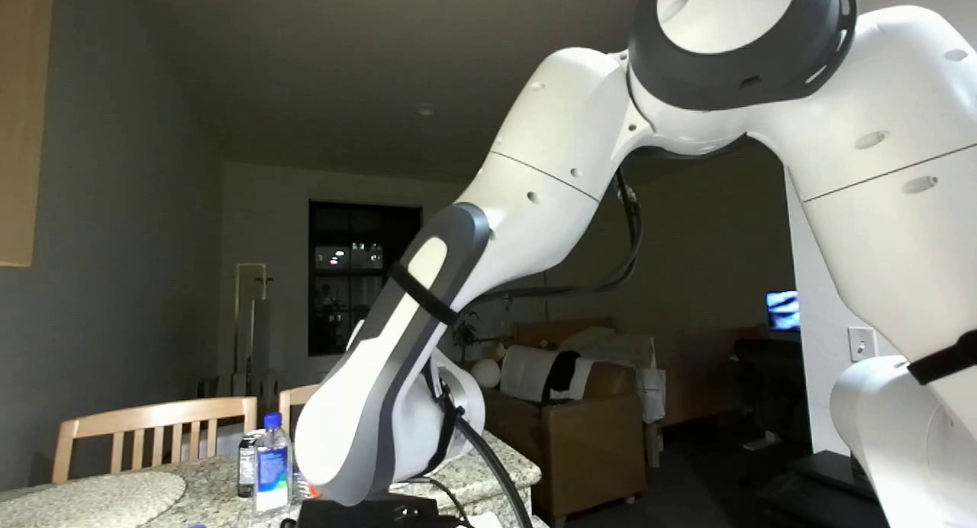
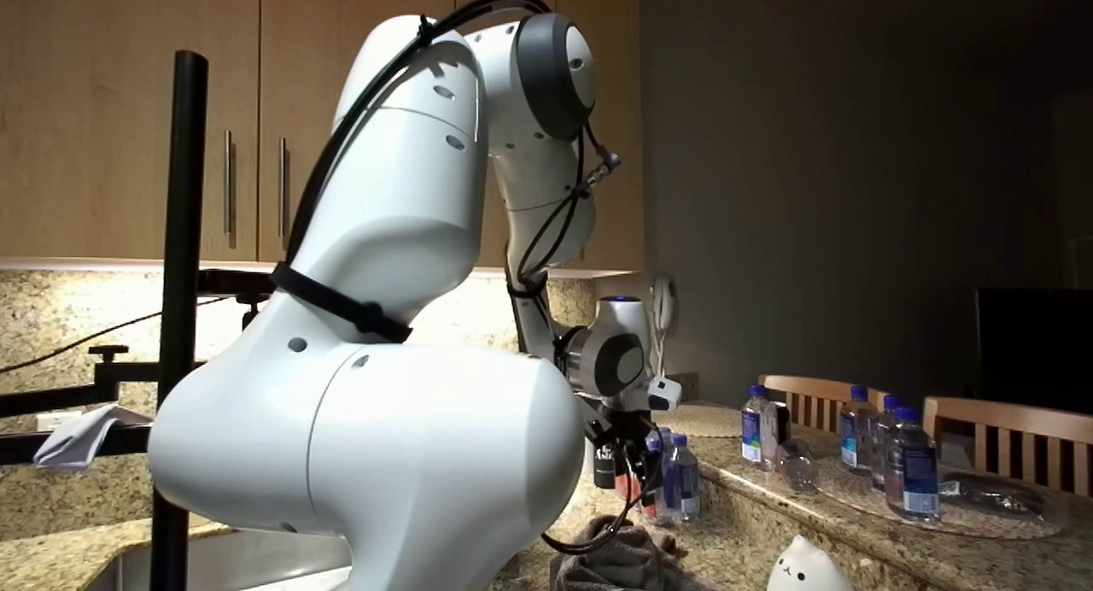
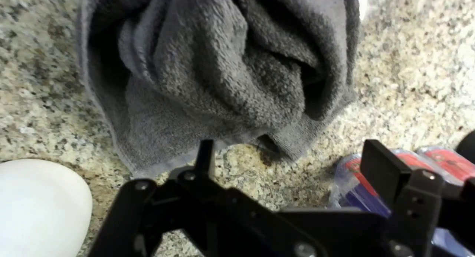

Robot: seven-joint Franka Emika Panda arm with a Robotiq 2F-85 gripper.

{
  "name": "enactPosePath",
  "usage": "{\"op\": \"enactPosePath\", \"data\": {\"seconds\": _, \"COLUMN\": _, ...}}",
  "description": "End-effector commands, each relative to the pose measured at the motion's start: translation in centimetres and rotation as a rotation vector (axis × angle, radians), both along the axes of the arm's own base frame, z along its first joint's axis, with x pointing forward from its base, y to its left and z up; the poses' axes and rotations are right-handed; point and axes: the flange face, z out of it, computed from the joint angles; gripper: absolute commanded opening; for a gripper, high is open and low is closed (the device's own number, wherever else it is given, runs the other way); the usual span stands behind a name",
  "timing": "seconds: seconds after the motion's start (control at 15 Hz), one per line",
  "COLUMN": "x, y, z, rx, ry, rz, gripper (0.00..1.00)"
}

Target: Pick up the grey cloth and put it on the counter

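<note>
On ctr (image 3: 408, 82), 1 gry cloth (image 3: 222, 75)

Nothing you can actually read here, sorry: the label (image 1: 272, 478) on the blue-capped bottle (image 1: 272, 464), white print (image 1: 246, 461) on the dark can (image 1: 246, 468), lettering (image 2: 604, 455) on that black container (image 2: 604, 471), all too small or blurry.

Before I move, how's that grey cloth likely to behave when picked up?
The grey cloth will probably droop, since it lies in loose folds. Its fuzzy surface likely resists slipping; the crumpled bulk may unfold when lifted.
</note>
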Motion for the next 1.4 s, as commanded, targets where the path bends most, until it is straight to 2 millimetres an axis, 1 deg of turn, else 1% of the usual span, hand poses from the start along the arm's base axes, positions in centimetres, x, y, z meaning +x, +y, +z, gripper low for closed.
{"op": "enactPosePath", "data": {"seconds": 0.0, "x": -0.9, "y": -1.6, "z": 1.2, "rx": -0.116, "ry": 0.099, "rz": 0.077, "gripper": 1.00}}
{"op": "enactPosePath", "data": {"seconds": 0.2, "x": -1.7, "y": -2.5, "z": 2.7, "rx": -0.153, "ry": 0.148, "rz": 0.187, "gripper": 1.00}}
{"op": "enactPosePath", "data": {"seconds": 0.33, "x": -2.2, "y": -2.8, "z": 3.7, "rx": -0.162, "ry": 0.170, "rz": 0.205, "gripper": 1.00}}
{"op": "enactPosePath", "data": {"seconds": 0.53, "x": -3.1, "y": -3.2, "z": 5.7, "rx": -0.154, "ry": 0.194, "rz": 0.241, "gripper": 1.00}}
{"op": "enactPosePath", "data": {"seconds": 0.73, "x": -4.0, "y": -3.8, "z": 7.9, "rx": -0.143, "ry": 0.179, "rz": 0.263, "gripper": 1.00}}
{"op": "enactPosePath", "data": {"seconds": 1.0, "x": -5.2, "y": -5.3, "z": 10.5, "rx": -0.105, "ry": 0.113, "rz": 0.275, "gripper": 1.00}}
{"op": "enactPosePath", "data": {"seconds": 1.13, "x": -6.1, "y": -6.3, "z": 11.5, "rx": -0.101, "ry": 0.102, "rz": 0.291, "gripper": 1.00}}
{"op": "enactPosePath", "data": {"seconds": 1.33, "x": -6.9, "y": -7.8, "z": 12.5, "rx": -0.099, "ry": 0.085, "rz": 0.293, "gripper": 1.00}}
